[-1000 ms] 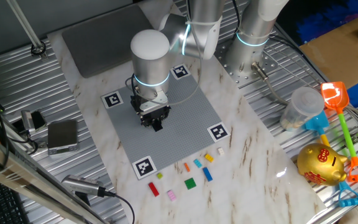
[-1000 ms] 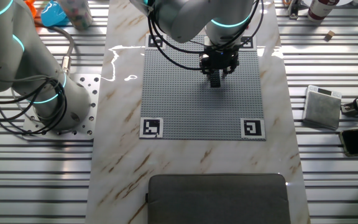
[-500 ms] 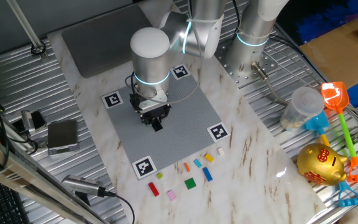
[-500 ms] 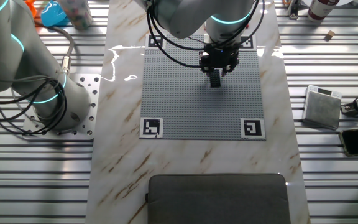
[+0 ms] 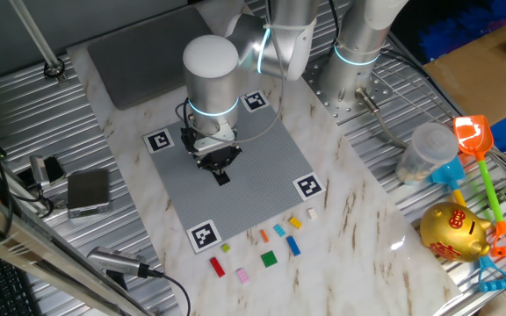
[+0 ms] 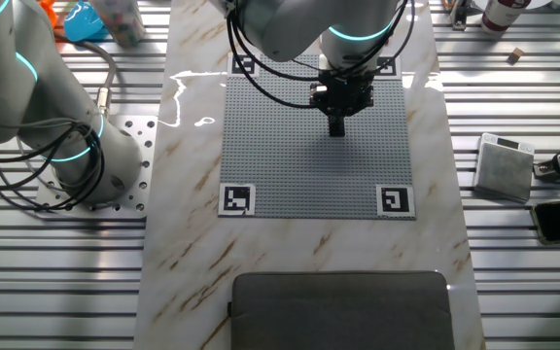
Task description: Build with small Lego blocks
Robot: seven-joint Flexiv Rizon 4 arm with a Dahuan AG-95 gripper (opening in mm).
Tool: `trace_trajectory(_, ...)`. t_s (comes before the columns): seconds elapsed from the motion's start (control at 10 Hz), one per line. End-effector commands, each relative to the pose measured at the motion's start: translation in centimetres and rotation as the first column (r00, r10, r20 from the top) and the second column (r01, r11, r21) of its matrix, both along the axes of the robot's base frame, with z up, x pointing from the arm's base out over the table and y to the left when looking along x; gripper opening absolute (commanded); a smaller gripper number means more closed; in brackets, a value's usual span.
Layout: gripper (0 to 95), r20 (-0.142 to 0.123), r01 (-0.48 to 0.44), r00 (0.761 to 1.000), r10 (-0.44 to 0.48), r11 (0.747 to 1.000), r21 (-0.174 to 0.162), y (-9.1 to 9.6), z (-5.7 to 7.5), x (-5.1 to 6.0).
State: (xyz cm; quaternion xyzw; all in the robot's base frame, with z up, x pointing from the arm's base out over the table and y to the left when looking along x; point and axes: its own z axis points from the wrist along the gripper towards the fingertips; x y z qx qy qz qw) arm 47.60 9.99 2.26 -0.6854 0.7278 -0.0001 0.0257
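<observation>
Over the grey studded plate [image 5: 266,180] my gripper [image 5: 220,175] points straight down, its black fingers drawn together on a small black Lego block that touches the studs. In the other fixed view the gripper [image 6: 337,124] stands over the far right part of the plate [image 6: 280,156]; fingers and block are both black and hard to separate. Several loose small Lego blocks lie on the marble in front of the plate: red [image 5: 217,267], pink [image 5: 242,276], green [image 5: 269,258], orange [image 5: 263,235], blue [image 5: 293,247], yellow [image 5: 295,221], whitish [image 5: 312,212].
A second arm's base [image 5: 354,66] stands behind the plate. At the right are a toy spade [image 5: 474,145], a rake [image 5: 497,254], a gold piggy bank [image 5: 453,231] and a clear container [image 5: 424,154]. A grey box [image 5: 88,191] lies left. A dark pad [image 6: 343,309] lies beyond the plate.
The gripper body has shifted slightly up and left over the plate, while the black tip stays on the same spot of the studs.
</observation>
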Motion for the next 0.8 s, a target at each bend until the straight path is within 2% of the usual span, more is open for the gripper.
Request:
trace_trajectory(0.1,0.0,-0.001,0.005,1.0,-0.005,1.0,-0.001,0.04,-0.07,0.03)
trace_trajectory(0.8,0.0,-0.002,0.025,1.0,-0.025,1.0,-0.001,0.02,-0.35,0.25)
